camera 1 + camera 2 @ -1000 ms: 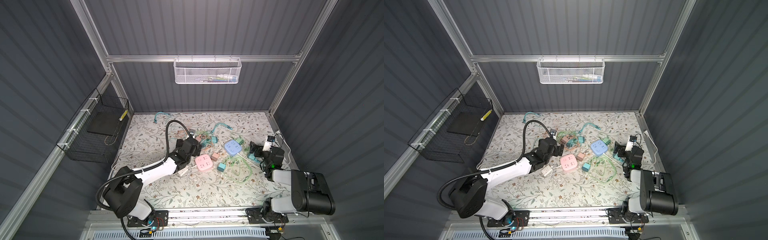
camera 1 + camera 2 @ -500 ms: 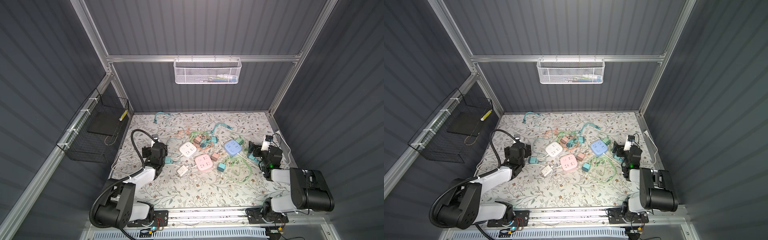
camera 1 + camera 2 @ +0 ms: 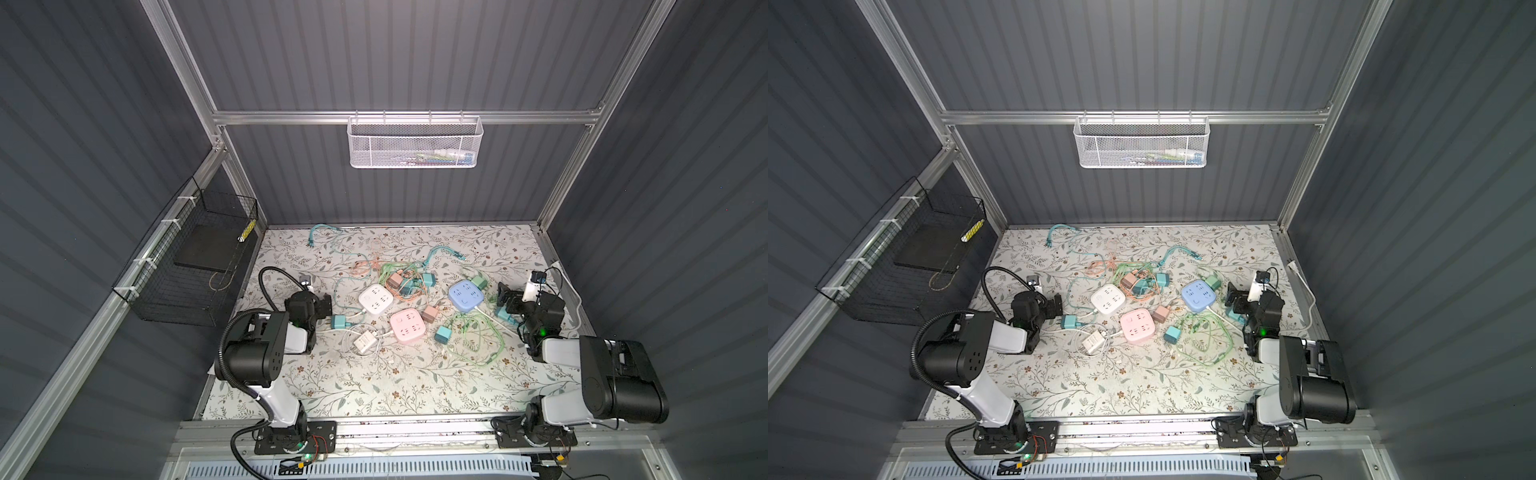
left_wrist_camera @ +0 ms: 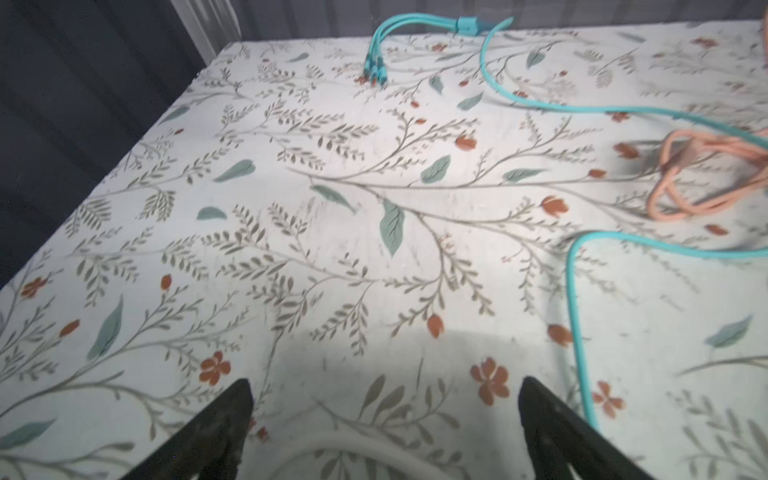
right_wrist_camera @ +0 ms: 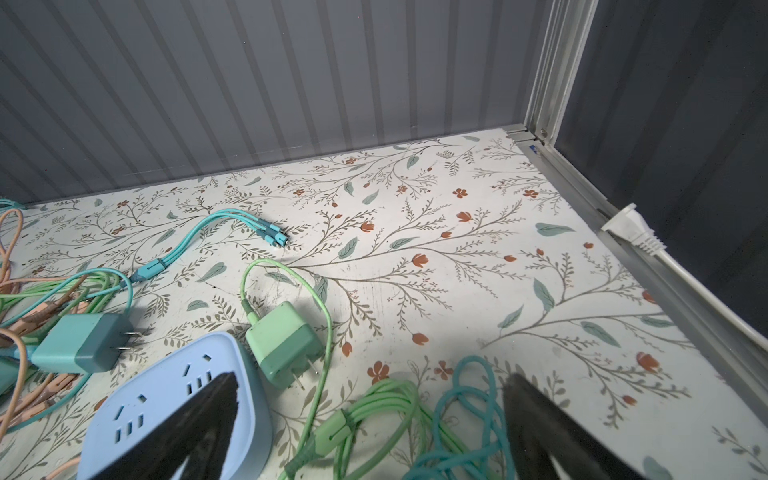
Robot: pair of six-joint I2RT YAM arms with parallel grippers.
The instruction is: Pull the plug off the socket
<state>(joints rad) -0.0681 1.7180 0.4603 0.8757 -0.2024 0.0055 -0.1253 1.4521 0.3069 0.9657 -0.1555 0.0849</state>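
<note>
Enclosure walls: dark grey ribbed panels on aluminium frame. Work surface: floral-printed, evenly lit, lightly scuffed. White mesh basket hangs on rear crossbar; black wire basket mounted at left side.

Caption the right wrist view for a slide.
Open right end effector near the blue socket cube; a green plug lies unplugged beside it.

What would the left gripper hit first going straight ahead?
Likely just the floral mat: the left gripper, jaws open, faces bare mat, though a white cable lies close below. Depth is unclear.
</note>
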